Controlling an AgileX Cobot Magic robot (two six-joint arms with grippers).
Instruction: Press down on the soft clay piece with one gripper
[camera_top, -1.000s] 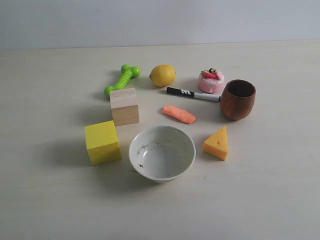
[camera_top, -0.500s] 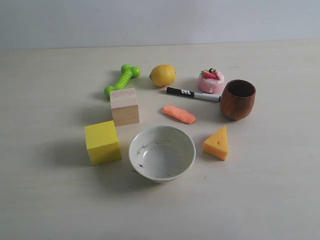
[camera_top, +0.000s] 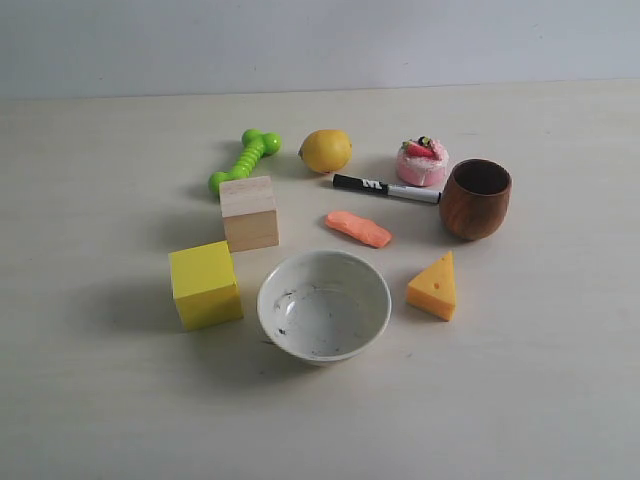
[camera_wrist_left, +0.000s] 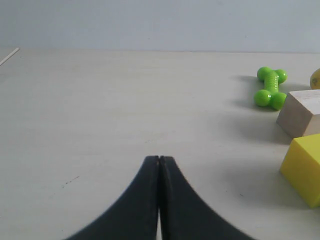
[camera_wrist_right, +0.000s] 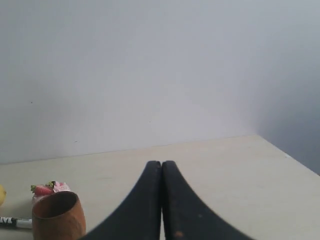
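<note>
The flattish salmon-orange soft clay piece (camera_top: 358, 228), centre frame, should dent easily; press its broad middle. Left gripper (camera_wrist_left: 159, 159) and right gripper (camera_wrist_right: 161, 163) are both closed, empty.

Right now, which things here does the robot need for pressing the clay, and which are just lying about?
For the job: soft clay piece; left gripper and right gripper, both shut, either could press.

Lying about: green bone toy, lemon, pink cake toy, marker, wooden cup, cheese wedge, white bowl, wooden block, yellow cube.
</note>
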